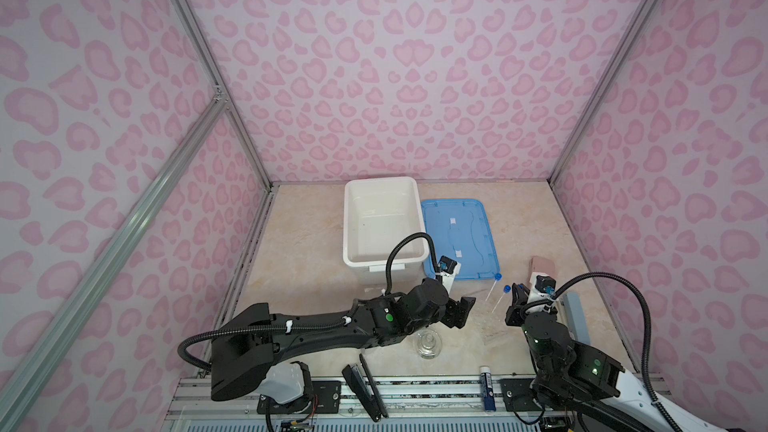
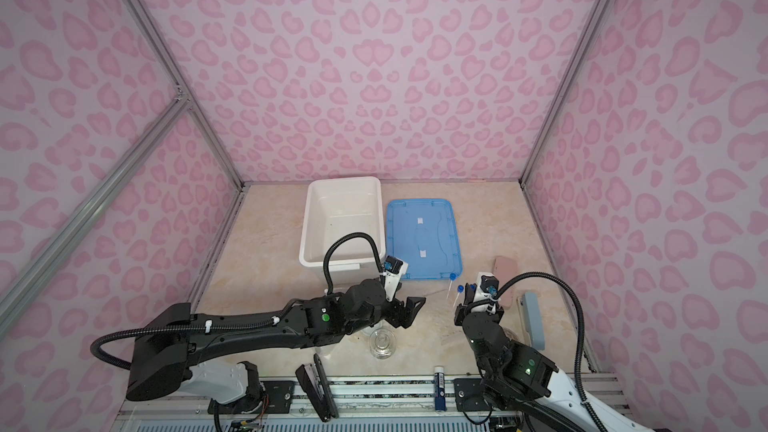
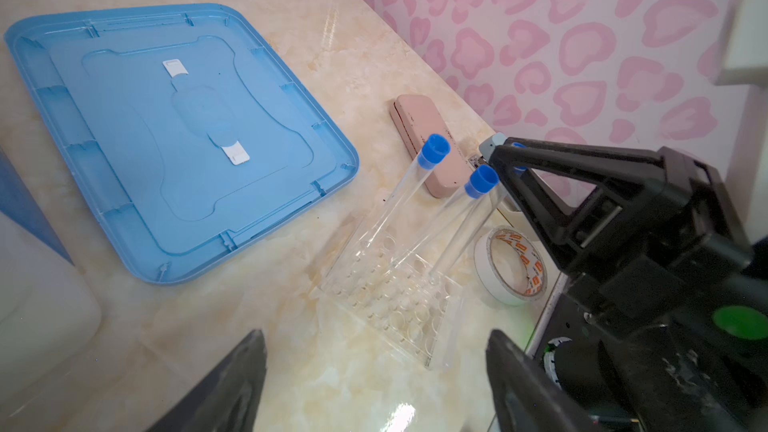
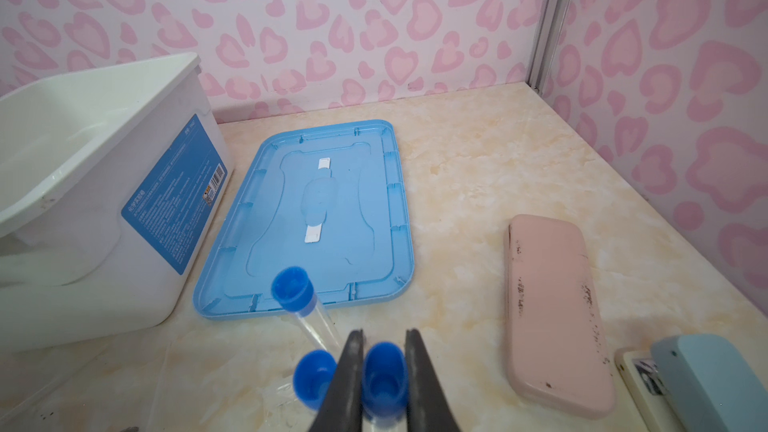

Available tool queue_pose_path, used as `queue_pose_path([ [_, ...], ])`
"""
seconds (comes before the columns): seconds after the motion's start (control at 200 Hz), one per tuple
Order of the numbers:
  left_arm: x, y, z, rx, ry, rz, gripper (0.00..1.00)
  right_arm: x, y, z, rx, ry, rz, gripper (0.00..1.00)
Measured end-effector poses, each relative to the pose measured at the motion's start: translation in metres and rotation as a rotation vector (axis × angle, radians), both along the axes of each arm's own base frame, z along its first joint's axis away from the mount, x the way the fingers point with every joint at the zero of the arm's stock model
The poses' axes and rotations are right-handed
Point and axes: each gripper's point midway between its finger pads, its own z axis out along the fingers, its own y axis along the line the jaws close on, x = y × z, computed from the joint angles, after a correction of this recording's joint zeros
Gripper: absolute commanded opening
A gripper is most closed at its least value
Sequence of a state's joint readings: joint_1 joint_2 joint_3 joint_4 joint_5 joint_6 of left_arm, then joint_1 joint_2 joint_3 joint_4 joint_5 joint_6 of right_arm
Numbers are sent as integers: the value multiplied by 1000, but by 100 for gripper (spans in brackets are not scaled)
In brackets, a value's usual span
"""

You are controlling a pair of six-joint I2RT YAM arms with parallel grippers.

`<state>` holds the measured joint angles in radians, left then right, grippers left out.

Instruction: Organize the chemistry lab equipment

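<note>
A clear rack point(image 3: 395, 297) lies on the table with two blue-capped clear tubes point(image 3: 432, 151) point(image 3: 481, 180) standing in it. Both caps point(image 1: 498, 276) point(image 1: 507, 288) show in a top view. My right gripper point(image 4: 384, 332) point(image 1: 516, 290) is shut on the blue cap of a third tube point(image 4: 382, 380), right beside those two. I cannot tell if its lower end sits in the rack. My left gripper point(image 3: 376, 351) point(image 1: 461, 311) hangs open just left of the rack, nothing between its fingers. A clear glass jar point(image 1: 428, 342) point(image 2: 382, 342) stands under the left forearm.
A white bin point(image 1: 381, 179) stands at the back, a blue lid point(image 1: 457, 234) flat beside it. A pink case point(image 4: 557, 313), a light blue stapler point(image 4: 706, 380) and a tape roll point(image 3: 511, 268) crowd the right side. A black stapler point(image 1: 365, 388) and blue-and-white stick point(image 1: 487, 388) lie at the front edge.
</note>
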<state>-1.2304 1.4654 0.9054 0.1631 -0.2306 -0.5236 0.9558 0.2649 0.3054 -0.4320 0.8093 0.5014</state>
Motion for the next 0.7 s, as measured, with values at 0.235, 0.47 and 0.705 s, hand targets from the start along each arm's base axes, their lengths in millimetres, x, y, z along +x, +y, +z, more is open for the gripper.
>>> queue_pose_path([
  [0.235, -1, -9, -4, -6, 15, -16, 84, -4, 10, -6, -38, -41, 48, 20],
  [0.47, 0, -14, 3, -21, 12, -19, 84, -7, 9, -6, -28, -70, 45, 46],
  [0.705, 2, -10, 39, -61, -14, -5, 84, -8, 0, 21, 36, -117, 10, 91],
])
